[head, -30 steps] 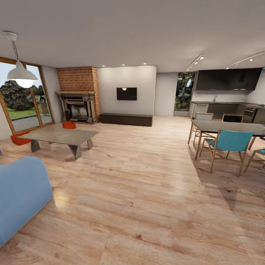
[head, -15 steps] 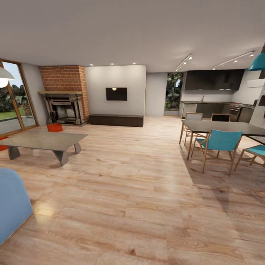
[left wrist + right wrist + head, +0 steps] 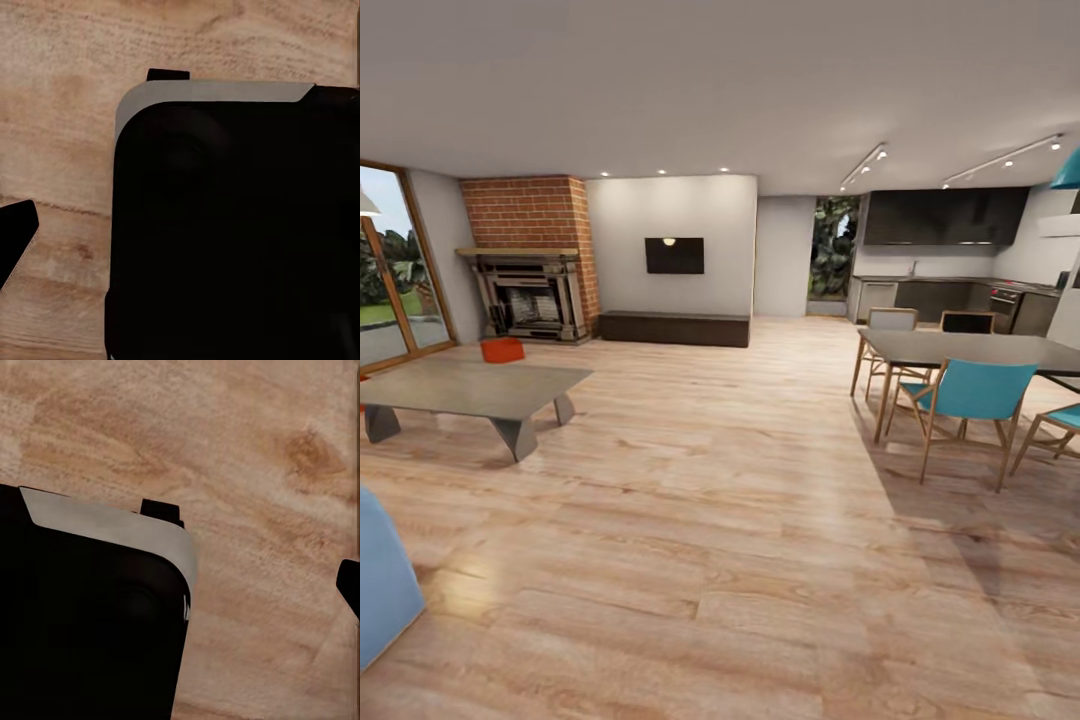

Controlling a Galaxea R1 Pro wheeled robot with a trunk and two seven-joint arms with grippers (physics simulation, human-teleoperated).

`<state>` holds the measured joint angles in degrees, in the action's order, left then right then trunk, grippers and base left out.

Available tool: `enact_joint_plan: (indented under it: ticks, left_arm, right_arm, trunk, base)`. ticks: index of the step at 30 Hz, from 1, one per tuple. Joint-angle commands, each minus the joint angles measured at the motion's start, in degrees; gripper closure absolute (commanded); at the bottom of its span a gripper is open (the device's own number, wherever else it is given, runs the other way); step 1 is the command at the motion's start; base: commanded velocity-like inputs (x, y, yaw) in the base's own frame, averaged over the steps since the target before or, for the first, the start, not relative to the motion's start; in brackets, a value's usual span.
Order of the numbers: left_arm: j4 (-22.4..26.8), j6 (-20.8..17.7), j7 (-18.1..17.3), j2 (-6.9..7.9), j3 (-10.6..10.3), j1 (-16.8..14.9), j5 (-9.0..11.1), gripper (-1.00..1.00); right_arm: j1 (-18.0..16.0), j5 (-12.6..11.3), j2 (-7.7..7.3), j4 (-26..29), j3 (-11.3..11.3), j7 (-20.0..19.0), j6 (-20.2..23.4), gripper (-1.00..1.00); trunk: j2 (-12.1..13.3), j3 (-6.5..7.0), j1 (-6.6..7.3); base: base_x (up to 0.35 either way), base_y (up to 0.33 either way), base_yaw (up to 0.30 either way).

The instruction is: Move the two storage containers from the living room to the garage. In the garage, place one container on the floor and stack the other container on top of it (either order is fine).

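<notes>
One orange-red storage container (image 3: 502,349) sits on the light wood living room floor, behind the low grey coffee table (image 3: 470,388) and in front of the brick fireplace (image 3: 532,290). A sliver of orange-red at the picture's left edge (image 3: 362,379) may be the other container. Both wrist views look down at wood planks and the robot's dark body (image 3: 232,225) (image 3: 90,622). One dark fingertip (image 3: 15,240) of the left gripper shows at the frame's edge, and one fingertip (image 3: 349,585) of the right likewise. Both sit far from the middle, with nothing between the fingers.
A blue sofa corner (image 3: 380,585) is near left. A dark dining table (image 3: 970,350) with teal chairs (image 3: 970,400) stands at right, the kitchen behind it. A glass door (image 3: 390,265) is at far left. Wide wood floor (image 3: 740,520) lies ahead.
The head view has swung to the right, so the sofa, coffee table and glass door have slid toward the picture's left edge. Nothing in the room itself has moved.
</notes>
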<state>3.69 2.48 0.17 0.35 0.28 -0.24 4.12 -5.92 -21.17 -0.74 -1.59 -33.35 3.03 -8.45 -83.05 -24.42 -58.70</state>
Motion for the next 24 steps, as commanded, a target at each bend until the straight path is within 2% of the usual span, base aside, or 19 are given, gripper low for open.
enact_joint_plan:
  ticks: [1, 24]
  left_arm:
    - [0.0, 0.2, 0.0, 0.00, 0.0, 0.0, 0.4, -1.00]
    - [0.0, 0.2, 0.0, 0.00, 0.0, 0.0, 0.4, -1.00]
  right_arm:
    - [-0.1, -0.5, 0.03, -0.2, -0.5, 0.0, -0.3, -1.00]
    - [-0.1, -0.5, 0.03, -0.2, -0.4, 0.0, -0.3, -1.00]
  trunk:
    - [0.0, -0.06, -0.03]
    - [0.0, -0.06, -0.03]
  base:
    - [0.321, 0.000, 0.000]
    - [0.321, 0.000, 0.000]
